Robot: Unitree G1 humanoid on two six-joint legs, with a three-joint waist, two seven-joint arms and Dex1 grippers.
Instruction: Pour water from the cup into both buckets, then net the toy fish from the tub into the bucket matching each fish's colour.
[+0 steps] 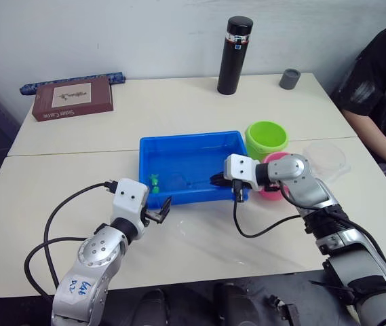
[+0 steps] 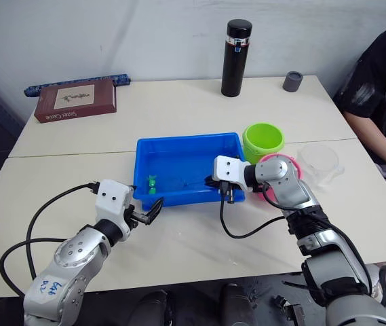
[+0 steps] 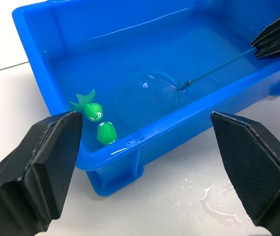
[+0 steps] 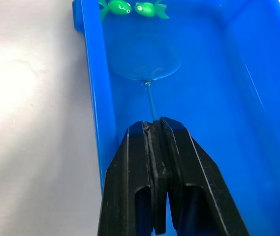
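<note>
Gripping the thin handle of the net [image 4: 147, 64], the right tool [image 4: 155, 129] is clenched over the tub [image 1: 179, 146], entering from its 3 o'clock side. The hoop lies in the water near the tub's front wall. Two green fish [image 3: 100, 123] sit touching each other at the tub's 8 o'clock corner, just beside the hoop. The left tool [image 1: 160, 212] is released, fingers spread wide, hanging above the table [image 1: 199, 238] at the tub's 7 o'clock. The green bucket [image 1: 267, 138] and pink bucket [image 1: 271, 192] stand at the tub's 3 o'clock; the clear cup [image 1: 327, 158] stands beyond them.
</note>
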